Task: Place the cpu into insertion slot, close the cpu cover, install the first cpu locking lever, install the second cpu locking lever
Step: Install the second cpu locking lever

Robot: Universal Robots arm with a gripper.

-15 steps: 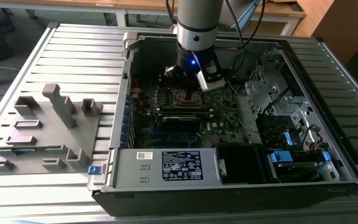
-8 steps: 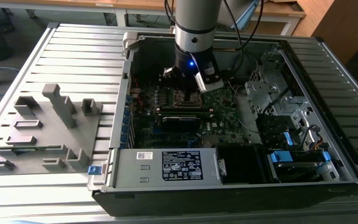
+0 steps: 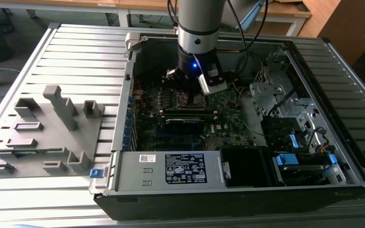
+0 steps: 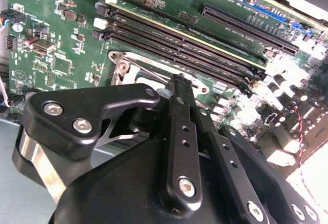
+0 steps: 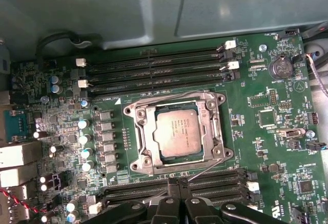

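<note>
Chip seated, cover down; lever step in hand.
In the first wrist view, chip [image 5: 177, 131] sits frame-centre under cover [image 5: 212, 126]; gripper [image 5: 178, 184], fingers clenched empty, beside a raised lever [image 5: 205, 168], which likely needs pressing down.

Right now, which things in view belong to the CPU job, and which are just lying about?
Job:
cpu, seated in the insertion slot
cpu cover, down around the chip
locking lever
gripper, close by the socket

Lying about:
grey fixture tray
memory slots
power supply box
</note>
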